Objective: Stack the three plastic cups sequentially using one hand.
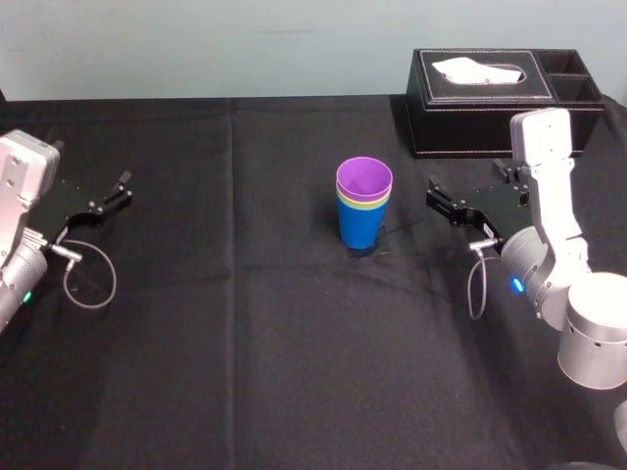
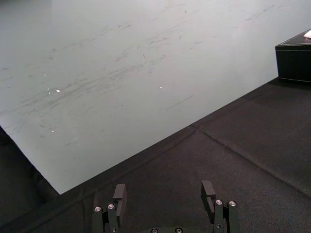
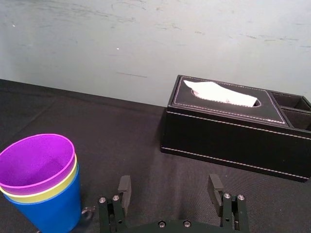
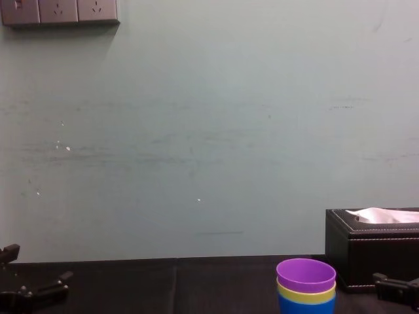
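While the purple cup (image 1: 363, 179) sat nested in the yellow-green cup (image 1: 362, 205), itself in the blue cup (image 1: 361, 229), at mid-tabletop (image 1: 245, 372), the right gripper (image 1: 433, 194) hung near them, fingers released; the left gripper (image 1: 125, 188), fingers equally spread, sat well apart.

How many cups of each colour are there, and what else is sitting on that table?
Purple cup: 1
Yellow-green cup: 1
Blue cup: 1
Black tissue box: 1
Total: 4

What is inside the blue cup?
The yellow-green cup, with the purple cup nested in it. The purple's interior shows; their outer walls below the rims are hidden.
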`<state>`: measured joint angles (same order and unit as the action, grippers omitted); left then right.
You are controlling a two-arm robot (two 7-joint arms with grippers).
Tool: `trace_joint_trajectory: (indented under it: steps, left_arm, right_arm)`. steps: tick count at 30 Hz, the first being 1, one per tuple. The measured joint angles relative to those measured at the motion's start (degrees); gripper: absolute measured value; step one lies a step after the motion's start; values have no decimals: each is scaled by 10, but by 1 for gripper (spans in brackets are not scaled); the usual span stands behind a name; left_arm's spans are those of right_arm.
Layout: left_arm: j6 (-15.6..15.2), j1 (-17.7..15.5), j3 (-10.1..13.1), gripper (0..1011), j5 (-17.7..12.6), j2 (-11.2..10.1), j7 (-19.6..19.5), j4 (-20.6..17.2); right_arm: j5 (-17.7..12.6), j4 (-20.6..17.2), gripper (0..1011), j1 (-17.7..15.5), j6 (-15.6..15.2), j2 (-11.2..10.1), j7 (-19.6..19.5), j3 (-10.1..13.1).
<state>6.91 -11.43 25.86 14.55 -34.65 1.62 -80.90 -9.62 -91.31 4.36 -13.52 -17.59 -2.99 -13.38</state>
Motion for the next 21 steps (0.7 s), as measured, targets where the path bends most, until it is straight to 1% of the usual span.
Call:
trace_joint_trajectory:
  steps: [21]
  left_arm:
    - [0,0,0,1010,0,0,0,0]
  right_arm:
    - [0,0,1004,0,0,0,0,0]
